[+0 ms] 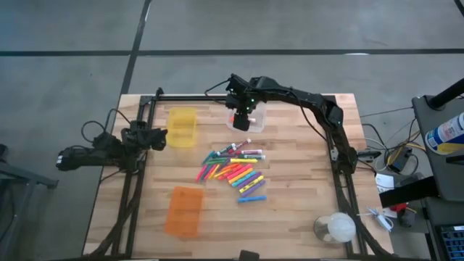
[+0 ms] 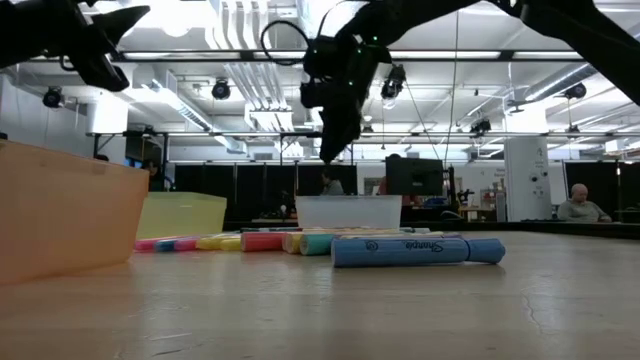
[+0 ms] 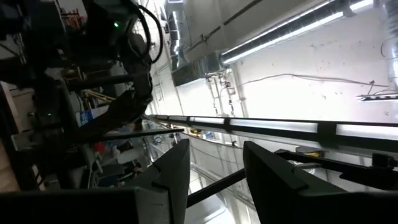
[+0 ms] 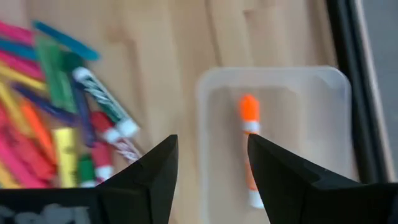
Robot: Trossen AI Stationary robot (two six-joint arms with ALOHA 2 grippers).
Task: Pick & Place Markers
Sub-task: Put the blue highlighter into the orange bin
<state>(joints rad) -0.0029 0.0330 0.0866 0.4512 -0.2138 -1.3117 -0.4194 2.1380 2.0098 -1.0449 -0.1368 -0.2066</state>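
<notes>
**Right gripper over clear bin, one orange marker inside**

The right gripper [image 1: 241, 116] is positioned above the clear bin [image 1: 255, 122] at the far side of the worktop [image 1: 290, 210]. Its fingers [image 4: 155, 168] are seen spread apart in the right wrist view, with nothing between them. An orange marker [image 4: 249, 146] with a white end is seen lying flat on the floor of the clear bin, directly under the gap between the fingers. In the low view the gripper hangs clear above the bin's rim, not touching it.

The remaining markers [image 1: 233, 170] are spread in a loose pile at the middle of the worktop, near the clear bin but apart from it. Pink, yellow, green, orange and blue ones are visible; a blue marker [image 2: 415, 250] lies nearest the low camera, at the pile's edge.

A yellow bin [image 1: 182, 127] is placed on the far left of the worktop, an orange bin [image 1: 183, 210] on the near left. No markers can be made out in either.

The left gripper [image 1: 69, 158] is parked above the worktop's left side, fingers [image 3: 168, 177] apart, nothing held.
</notes>
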